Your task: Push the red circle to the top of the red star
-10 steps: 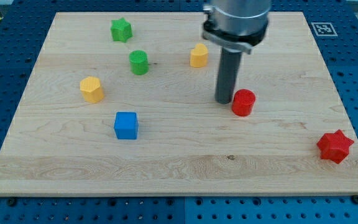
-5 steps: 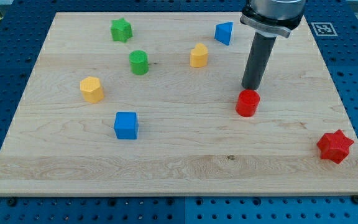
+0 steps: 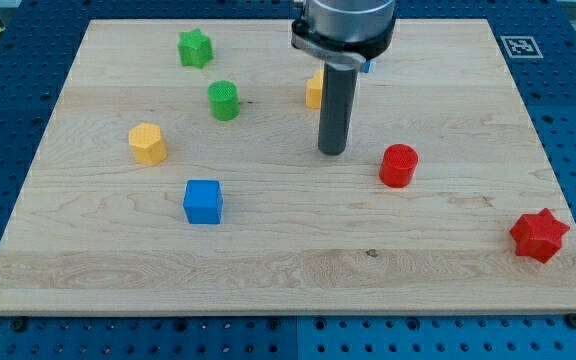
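Note:
The red circle (image 3: 399, 165) sits on the wooden board right of centre. The red star (image 3: 539, 235) lies near the board's lower right corner, well to the right of and below the circle. My tip (image 3: 332, 152) rests on the board to the left of the red circle, a short gap apart from it and at about its height in the view. The rod rises toward the view's top and hides part of the blocks behind it.
A green star (image 3: 195, 47) and a green cylinder (image 3: 223, 100) are at the upper left. A yellow block (image 3: 148, 143) and a blue cube (image 3: 203, 201) lie at the left. Another yellow block (image 3: 313, 90) and a blue block (image 3: 366, 66) peek from behind the rod.
My tip went from just left of the red circle to just behind it, then swung back to its left. The circle shifted slightly right.

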